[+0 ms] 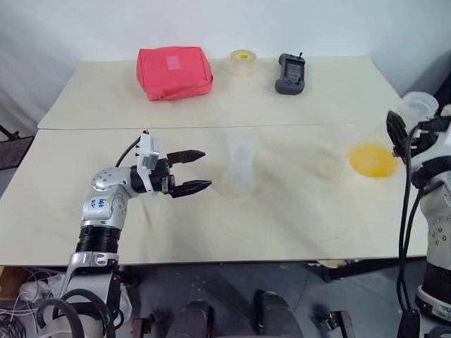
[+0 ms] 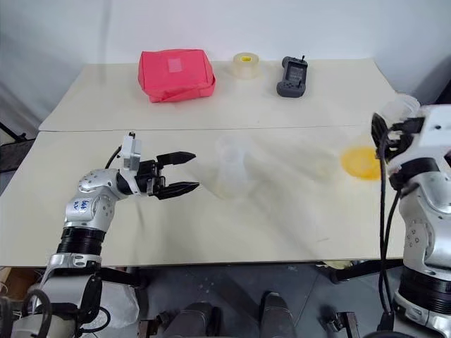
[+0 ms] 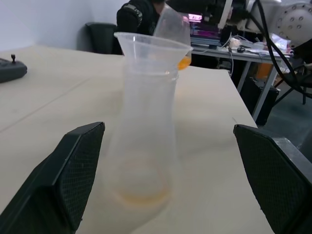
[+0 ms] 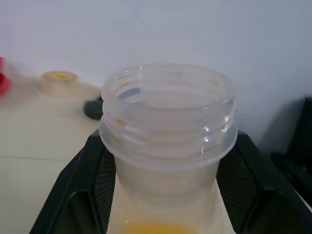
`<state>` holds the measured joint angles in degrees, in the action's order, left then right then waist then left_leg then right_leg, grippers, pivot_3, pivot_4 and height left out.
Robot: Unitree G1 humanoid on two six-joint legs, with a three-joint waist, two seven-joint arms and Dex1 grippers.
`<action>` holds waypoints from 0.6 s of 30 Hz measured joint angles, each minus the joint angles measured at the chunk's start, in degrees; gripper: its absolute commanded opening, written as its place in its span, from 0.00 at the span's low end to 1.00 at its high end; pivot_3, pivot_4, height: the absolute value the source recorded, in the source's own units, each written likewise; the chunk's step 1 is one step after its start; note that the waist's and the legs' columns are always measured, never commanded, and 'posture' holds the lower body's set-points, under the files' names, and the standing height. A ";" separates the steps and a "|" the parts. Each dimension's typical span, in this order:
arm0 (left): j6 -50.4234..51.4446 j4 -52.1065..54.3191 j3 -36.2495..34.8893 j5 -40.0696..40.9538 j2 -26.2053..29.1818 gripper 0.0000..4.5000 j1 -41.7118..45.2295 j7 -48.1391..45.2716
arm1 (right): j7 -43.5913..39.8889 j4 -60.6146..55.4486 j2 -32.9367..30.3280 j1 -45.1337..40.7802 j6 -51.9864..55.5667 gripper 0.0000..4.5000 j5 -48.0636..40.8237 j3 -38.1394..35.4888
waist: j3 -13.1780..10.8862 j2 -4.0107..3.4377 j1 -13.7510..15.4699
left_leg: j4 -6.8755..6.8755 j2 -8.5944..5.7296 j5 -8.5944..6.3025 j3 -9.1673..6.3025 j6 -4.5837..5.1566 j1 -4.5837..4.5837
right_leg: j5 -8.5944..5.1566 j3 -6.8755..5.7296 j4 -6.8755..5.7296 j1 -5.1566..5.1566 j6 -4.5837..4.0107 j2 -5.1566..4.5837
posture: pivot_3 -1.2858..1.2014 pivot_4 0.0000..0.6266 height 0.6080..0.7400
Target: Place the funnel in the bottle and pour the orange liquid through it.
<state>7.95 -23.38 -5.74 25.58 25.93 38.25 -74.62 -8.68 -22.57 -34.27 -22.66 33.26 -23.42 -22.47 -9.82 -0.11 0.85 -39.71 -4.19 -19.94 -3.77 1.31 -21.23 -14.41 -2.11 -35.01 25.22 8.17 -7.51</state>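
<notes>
Nearest on the pale table (image 1: 296, 225), the left gripper (image 1: 199, 170) lies level with its two black fingers spread wide and empty, pointing at the bottle (image 1: 239, 169), which stands upright just past the fingertips at mid-table with the funnel (image 3: 152, 46) seated in its neck, mouth up. At the table's right edge the right gripper (image 4: 165, 195) is clamped on the neck of a larger clear flask (image 4: 168, 131), upright, threaded mouth on top and the orange liquid (image 4: 156, 227) inside. Along the far side, well clear, sit a red pouch (image 1: 174, 72), a tape roll (image 1: 242, 62) and a dark handheld device (image 1: 290, 73).
</notes>
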 measured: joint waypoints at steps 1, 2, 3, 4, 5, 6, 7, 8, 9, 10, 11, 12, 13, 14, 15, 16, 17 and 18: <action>-0.59 -0.79 -0.01 -0.01 0.02 1.00 0.46 -0.31 | 0.36 -2.18 -0.24 -0.83 1.55 0.54 0.78 2.64 | 0.00 0.00 -0.03 | 0.00 0.00 0.00 0.00 0.00 0.00 | 0.00 0.00 -0.02 0.03 0.00 0.00 | 0.52 0.24 1.00; -1.08 -1.64 0.03 -0.01 0.01 1.00 0.92 -0.75 | 0.49 -4.08 -0.61 -1.64 2.80 0.54 1.66 5.49 | 0.00 0.00 -0.03 | 0.03 0.00 0.00 0.01 0.00 -0.01 | 0.00 0.00 -0.01 0.05 0.00 0.01 | 0.52 0.24 1.00; -1.72 -2.55 -0.03 -0.01 0.03 1.00 1.23 -1.33 | 0.62 -5.86 -1.01 -2.58 3.89 0.54 2.92 8.67 | 0.00 0.00 -0.03 | 0.05 0.00 0.00 0.01 0.00 -0.02 | 0.00 0.00 -0.02 0.07 0.00 0.01 | 0.52 0.24 1.00; -2.22 -3.00 -0.03 0.00 0.00 1.00 1.39 -1.80 | 0.64 -7.07 -1.19 -3.50 4.64 0.54 4.06 11.28 | 0.00 0.00 -0.03 | 0.06 0.00 0.00 0.02 0.00 -0.05 | 0.00 0.00 -0.01 0.11 0.00 0.01 | 0.52 0.24 1.00; -2.72 -3.80 -0.05 0.00 0.00 1.00 1.60 -2.25 | 0.68 -7.90 -1.44 -4.68 5.36 0.54 5.53 14.18 | 0.00 0.00 -0.05 | 0.06 -0.01 0.00 0.03 0.00 -0.06 | 0.00 0.00 -0.02 0.12 0.00 0.01 | 0.52 0.24 1.00; -2.98 -4.69 -0.12 0.00 0.01 1.00 1.81 -2.71 | 0.73 -8.75 -1.56 -6.26 5.77 0.54 7.79 17.88 | 0.00 0.00 -0.08 | 0.06 -0.01 0.00 0.04 0.00 -0.07 | 0.00 0.00 -0.02 0.15 0.00 0.01 | 0.52 0.24 1.00; -2.96 -5.12 -0.13 0.02 -0.01 1.00 1.92 -3.08 | 0.83 -9.18 -1.43 -7.59 5.58 0.54 9.85 20.95 | 0.00 0.01 -0.15 | 0.07 -0.01 0.00 0.04 0.00 -0.08 | 0.00 0.00 -0.02 0.16 0.00 0.01 | 0.52 0.24 1.00; -2.93 -5.55 -0.12 0.08 -0.06 1.00 2.11 -3.47 | 0.95 -9.43 -1.05 -8.68 5.25 0.54 11.73 23.48 | 0.00 0.01 -0.22 | 0.08 -0.01 0.00 0.05 0.00 -0.09 | 0.00 0.00 -0.02 0.17 0.00 0.02 | 0.52 0.24 1.00; -2.92 -6.26 -0.15 0.24 -0.05 1.00 2.37 -4.06 | 1.05 -9.45 -0.72 -9.53 4.41 0.54 14.07 26.15 | -0.01 0.01 -0.15 | 0.08 -0.02 0.00 0.05 0.00 -0.09 | 0.00 -0.01 -0.04 0.17 0.00 0.01 | 0.52 0.24 1.00; -2.92 -6.90 -0.21 0.42 -0.05 1.00 2.62 -4.63 | 0.94 -9.30 -0.66 -10.01 3.28 0.54 16.26 28.75 | -0.01 0.01 -0.07 | 0.08 -0.04 0.00 0.05 0.01 -0.09 | 0.00 -0.02 -0.03 0.17 0.00 0.01 | 0.52 0.24 1.00; -3.00 -7.53 -0.35 0.60 -0.04 1.00 2.88 -5.44 | 0.73 -8.64 -0.71 -10.47 1.95 0.54 18.77 31.27 | -0.01 0.02 -0.07 | 0.08 -0.07 0.00 0.05 0.01 -0.09 | 0.00 -0.02 -0.03 0.17 0.00 0.01 | 0.52 0.24 1.00; -3.18 -8.77 -0.40 0.91 -0.04 1.00 3.46 -6.50 | 0.35 -7.51 -0.82 -11.10 0.44 0.54 21.55 33.93 | -0.01 0.03 -0.09 | 0.08 -0.11 0.00 0.07 0.02 -0.09 | 0.00 -0.02 -0.02 0.17 0.00 0.01 | 0.52 0.24 1.00; -3.55 -9.65 -0.41 1.03 -0.04 1.00 4.10 -7.61 | -0.25 -5.91 -1.00 -11.89 -1.15 0.54 24.23 36.49 | -0.02 0.03 -0.10 | 0.08 -0.13 0.00 0.11 0.02 -0.10 | 0.00 -0.02 0.00 0.17 0.01 0.01 | 0.52 0.24 1.00; -4.02 -10.49 -0.41 1.06 -0.04 1.00 4.62 -8.52 | -0.83 -4.49 -1.30 -12.50 -2.51 0.54 26.20 38.25 | -0.02 0.03 -0.13 | 0.08 -0.13 0.00 0.12 0.02 -0.10 | 0.00 -0.02 0.00 0.17 0.01 0.01 | 0.52 0.24 1.00; -4.54 -11.61 -0.43 1.05 -0.04 1.00 5.35 -9.34 | -1.58 -2.88 -1.63 -13.20 -4.06 0.54 28.41 39.72 | -0.02 0.04 -0.15 | 0.08 -0.14 0.00 0.13 0.02 -0.10 | 0.00 -0.03 0.00 0.18 0.01 0.01 | 0.52 0.24 1.00; -5.07 -12.30 -0.42 1.05 -0.06 1.00 5.84 -9.87 | -2.28 -1.65 -1.93 -13.79 -5.28 0.54 30.34 40.66 | -0.02 0.04 -0.18 | 0.08 -0.14 0.00 0.14 0.02 -0.10 | 0.00 -0.04 0.01 0.18 0.01 0.03 | 0.52 0.24 1.00; -5.71 -13.52 -0.44 1.05 -0.06 1.00 6.55 -10.45 | -3.19 -0.27 -2.84 -14.83 -6.78 0.54 33.05 42.16 | -0.02 0.04 -0.26 | 0.10 -0.14 0.00 0.16 0.02 -0.10 | 0.00 -0.04 0.00 0.21 0.01 0.02 | 0.52 0.24 1.00; -6.22 -13.94 -0.46 1.04 -0.07 1.00 6.87 -10.78 | -4.02 0.61 -3.51 -15.61 -7.93 0.54 35.06 43.07 | -0.02 0.04 -0.39 | 0.12 -0.13 0.00 0.18 0.02 -0.10 | 0.00 -0.04 0.00 0.23 0.01 0.03 | 0.52 0.24 1.00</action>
<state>1.74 -37.32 -6.20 26.62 25.86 45.12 -85.41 -12.70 -21.95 -37.77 -38.27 25.34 11.64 20.60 -9.84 -0.07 0.46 -39.59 -4.33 -19.95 -3.59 1.33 -21.34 -14.40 -2.14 -35.01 25.45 8.18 -7.47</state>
